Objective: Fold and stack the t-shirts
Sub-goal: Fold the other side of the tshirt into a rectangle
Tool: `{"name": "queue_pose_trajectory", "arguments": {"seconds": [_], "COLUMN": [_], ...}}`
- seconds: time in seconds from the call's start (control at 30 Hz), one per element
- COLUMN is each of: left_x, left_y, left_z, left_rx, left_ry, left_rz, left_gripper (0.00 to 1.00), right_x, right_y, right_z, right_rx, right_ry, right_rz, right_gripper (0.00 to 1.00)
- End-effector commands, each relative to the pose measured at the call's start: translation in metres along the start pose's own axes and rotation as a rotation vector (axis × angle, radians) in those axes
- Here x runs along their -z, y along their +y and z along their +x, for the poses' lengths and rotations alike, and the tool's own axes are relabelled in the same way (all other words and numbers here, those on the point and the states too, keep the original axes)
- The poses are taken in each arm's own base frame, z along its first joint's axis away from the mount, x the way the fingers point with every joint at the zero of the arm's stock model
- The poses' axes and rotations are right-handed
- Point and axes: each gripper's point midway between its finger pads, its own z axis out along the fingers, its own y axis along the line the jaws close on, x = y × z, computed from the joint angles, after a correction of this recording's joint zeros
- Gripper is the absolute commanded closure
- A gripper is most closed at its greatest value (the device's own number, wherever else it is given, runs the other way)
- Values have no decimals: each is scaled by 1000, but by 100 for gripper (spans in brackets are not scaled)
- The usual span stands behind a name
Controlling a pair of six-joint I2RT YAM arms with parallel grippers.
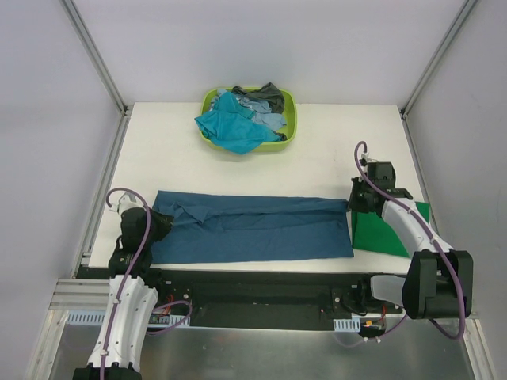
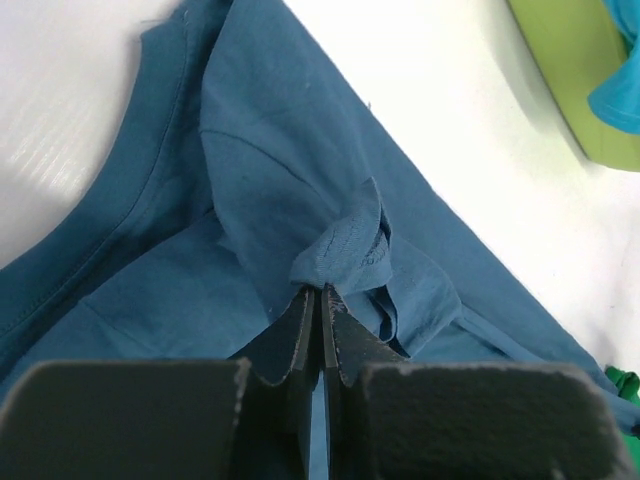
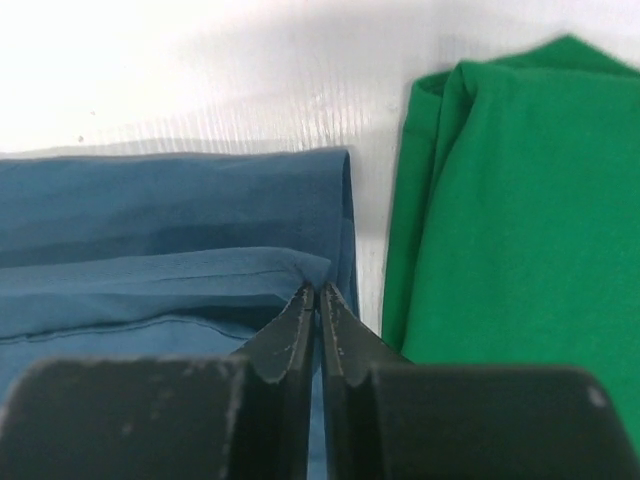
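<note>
Both clamped on my blue shirt [image 1: 261,229]: L pincer [image 2: 322,293] at neck end, R pincer [image 3: 318,291] at hem. I'd lift evenly, taut, avoiding green shirt [image 3: 520,230].

Lime-green plastic basket [image 1: 291,117] stands upright at 12 o'clock on the white tabletop [image 1: 317,170], at its far edge. Metal frame rails [image 1: 95,57] rise at 10 and 2 o'clock.
</note>
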Motion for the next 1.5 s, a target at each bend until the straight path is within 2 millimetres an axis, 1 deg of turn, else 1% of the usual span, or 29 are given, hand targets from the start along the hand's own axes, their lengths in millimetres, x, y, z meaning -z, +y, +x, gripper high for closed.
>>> {"name": "queue_pose_trajectory", "arguments": {"seconds": [0.0,0.03,0.07,0.1,0.13,0.17,0.23,0.3,0.33,0.4,0.47,0.53,0.6,0.63,0.7,0.8,0.87,0.9,0.93,0.97,1.0,1.07,1.13,1.2,1.23,1.33,1.37,1.43,1.47], "left_x": [2,3,5,8,11,14,23,29,32,36,38,36,25,19,4,-22,-37,-43,-48,-53,-57,-61,-61,-62,-62,-59,-58,-56,-56], "left_y": [13,17,26,32,32,27,12,-2,-8,-18,-28,-41,-54,-66,-83,-84,-82,-78,-74,-69,-65,-60,-57,-50,-48,-45,-45,-45,-44], "left_z": [10,12,10,7,3,-3,-16,-27,-30,-38,-44,-53,-56,-51,-47,-38,-30,-26,-23,-20,-19,-14,-6,-2,-1,1,2,2,2], "left_rx": [21,25,39,54,65,68,70,68,69,67,63,51,20,15,-4,-20,-22,-16,-14,-20,-23,-35,-24,-18,-20,-29,-32,-33,-37], "left_ry": [35,39,29,12,-1,-12,-34,-54,-60,-67,-61,-58,-26,27,115,245,301,318,328,335,337,362,399,405,404,404,404,393,390], "left_rz": [-61,-81,-132,-177,-194,-192,-164,-123,-106,-82,-72,-48,-22,23,61,11,5,-10,-21,-30,-42,-46,-37,-55,-60,-56,-51,-48,-48], "left_gripper": [100,90,71,50,38,22,1,1,1,1,1,1,1,1,1,1,1,1,1,1,1,1,1,1,1,1,1,1,1], "right_x": [5,7,10,13,18,23,39,54,62,77,87,94,102,104,104,86,75,66,59,46,39,28,19,11,7,-5,-6,-11,-9], "right_y": [2,2,1,0,-1,-3,-2,13,24,54,91,141,197,225,279,342,379,395,407,419,430,446,456,461,461,460,460,463,467], "right_z": [7,12,14,17,16,14,4,-7,-12,-17,-17,-11,-2,0,18,41,59,67,72,81,90,102,112,117,119,117,116,117,119], "right_rx": [-70,-95,-98,-135,-148,-153,-144,-118,-99,-41,44,126,176,191,236,242,203,197,177,153,138,104,91,73,63,16,5,-22,-32], "right_ry": [-11,-9,-11,-16,-33,-54,-111,-164,-184,-209,-220,-217,-193,-184,-140,-61,-24,-10,-4,20,44,70,83,69,62,35,29,35,44], "right_rz": [-13,-13,-7,7,14,24,21,-54,-112,-231,-339,-490,-675,-750,-855,-883,-889,-892,-882,-858,-863,-861,-846,-828,-812,-771,-768,-766,-780], "right_gripper": [92,88,78,59,45,32,16,2,4,4,4,4,4,4,4,2,1,3,4,5,8,13,17,22,23,27,27,31,33]}}
